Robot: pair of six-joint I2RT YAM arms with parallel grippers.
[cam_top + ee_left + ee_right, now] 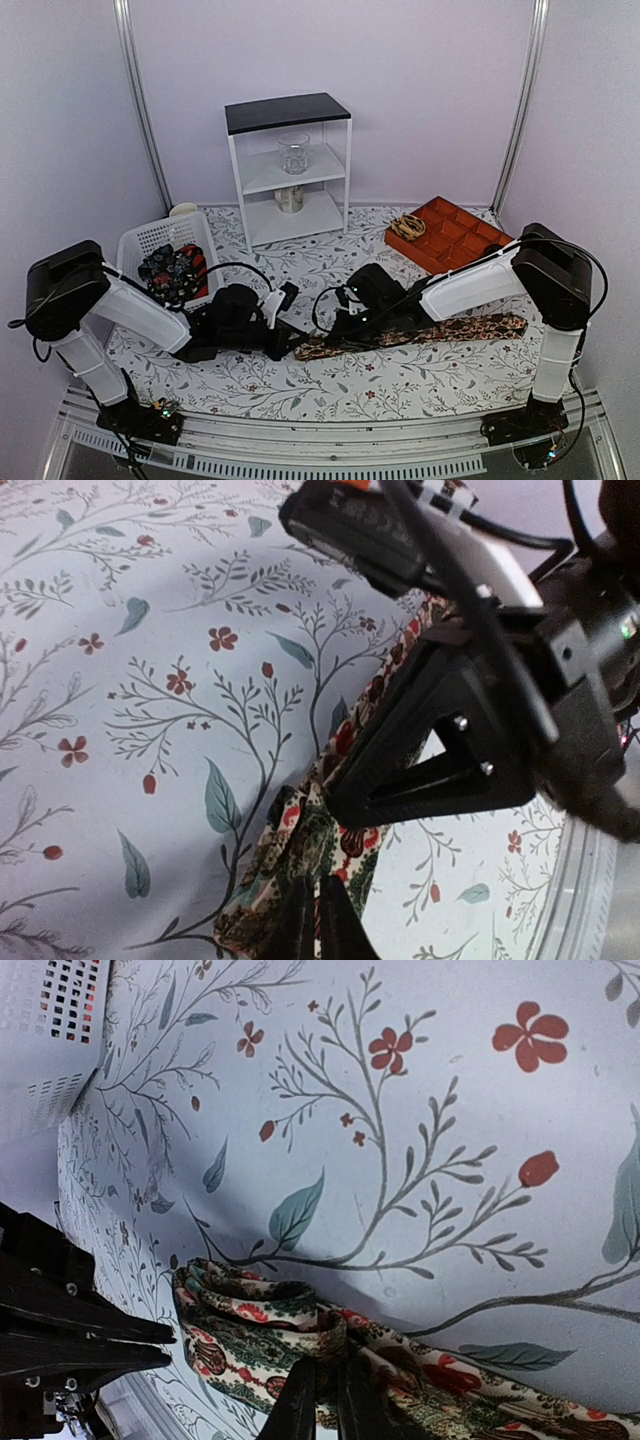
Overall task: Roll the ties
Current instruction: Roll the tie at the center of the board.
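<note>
At the far left a white basket [135,240] holds 1 bundle of dark patterned ties [172,275], well apart from the work; just right of it, near the middle of the flowered tablecloth [400,385], the left gripper [316,895] reaches in low, its jaws drawn together on the bunched left end of the tie [420,332] that lies on the table; next to the right, almost touching it, the right gripper [322,1380] has its 2 fingers nearly closed on the same gathered folds, pinching the cloth where it humps up off the table; from there the tie runs flat to the right and ends near the right arm's base; at the far right sits an orange tray [428,258], and a white shelf [288,112] stands at the far middle.

The step in hand looks like the start of the roll, with only the first folds made at the left end and most of the length not yet rolled. The tie should handle as light, limp and fairly slick fabric; it will not hold a shape by itself, so loose turns are likely to spring open or skew sideways. The best hold is probably across the full width at the rolled end, 1 gripper pinning the coil while the other turns it.
</note>
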